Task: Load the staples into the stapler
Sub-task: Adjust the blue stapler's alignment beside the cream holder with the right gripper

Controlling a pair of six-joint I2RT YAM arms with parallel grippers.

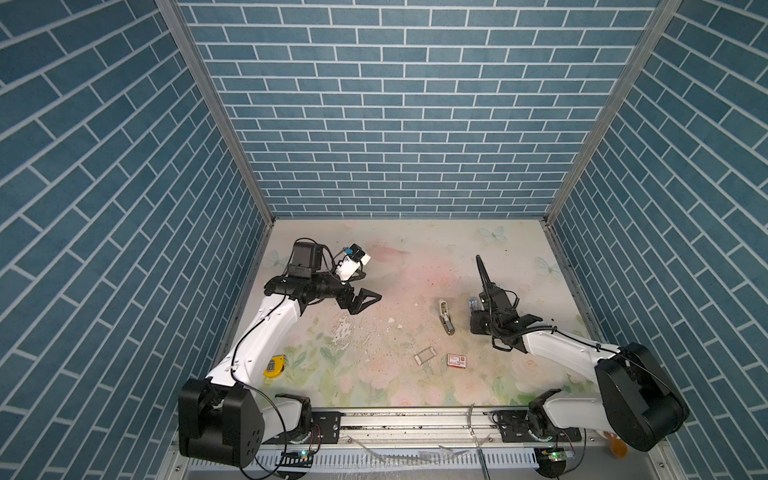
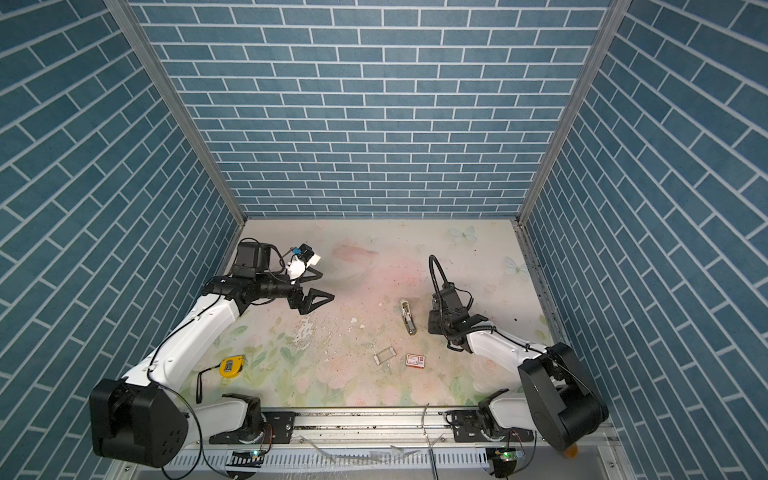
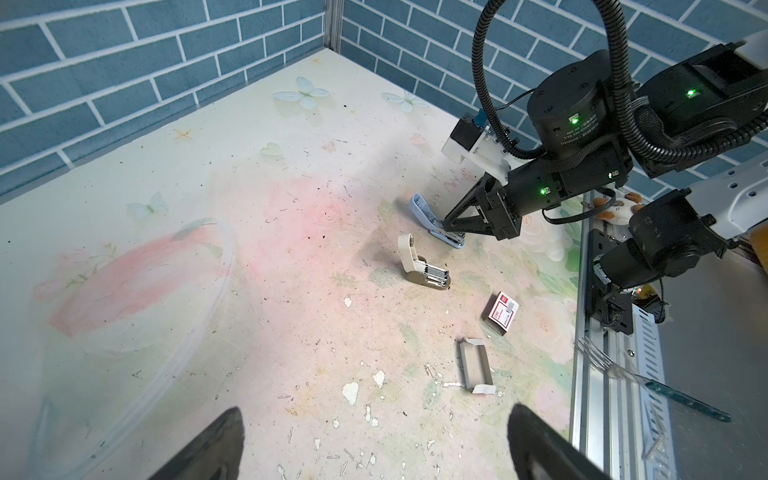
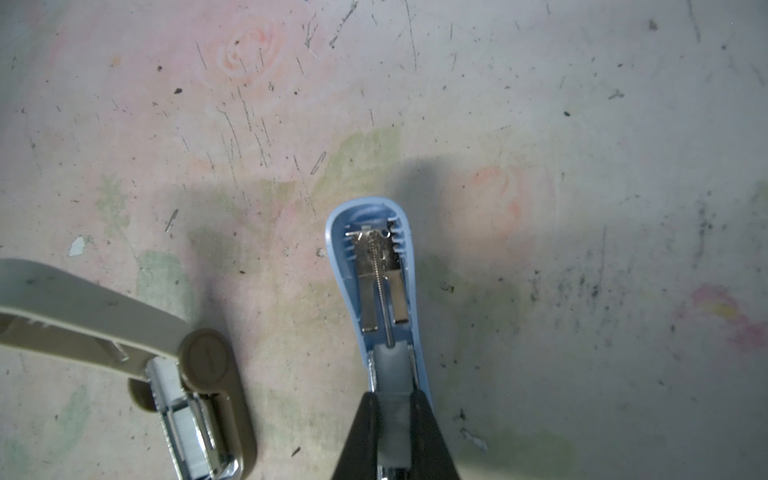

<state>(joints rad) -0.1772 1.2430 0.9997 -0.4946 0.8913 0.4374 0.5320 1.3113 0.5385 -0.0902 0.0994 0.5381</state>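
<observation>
The right end effector is pinched almost shut at the lower middle of the right wrist view. Between its fingers sits a pale grey block, which I take to be the staples. It is too blurred to show any ribs. The block is down in the metal channel of the blue stapler, whose lid stands tilted open above it. In both top views this stapler lies right of centre on the surface.

The left end effector is spread wide and holds nothing. It hovers at the left of the top views, well apart from both staplers.

A beige stapler lies open just beside the blue one, with a ribbed grey strip in its tray. A red-and-white box and an empty cardboard sleeve lie lower in the left wrist view.

What could go wrong:
- **Jamming:** a block that goes in slightly tilted may catch on a channel rail, jam or snap into short pieces.
- **Sliding:** nothing braces the blue stapler, so a downward or sideways push from the fingers could slide or tip it.
- **Block lifting out:** if the fingers open before the block is seated flat, it may lift out with them or flip.
- **Lid falling:** the open lid could fall onto the fingers if the body is jolted.
- **Knocking the neighbour:** a wide withdrawal could knock the beige stapler.
</observation>
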